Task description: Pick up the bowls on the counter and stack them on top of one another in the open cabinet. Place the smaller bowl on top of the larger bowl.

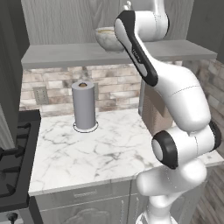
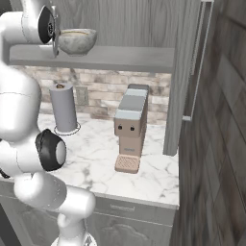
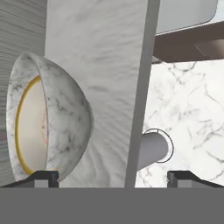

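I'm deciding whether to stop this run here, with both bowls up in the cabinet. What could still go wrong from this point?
The open gripper sits right beside the grey-white marbled larger bowl; a careless retreat might clip it.

That bowl stands about midway back on the grey wood-grain cabinet shelf, so only a hard nudge could tip it onto the white marble counter.

The tan smaller bowl nests loosely inside and would likely go with it.
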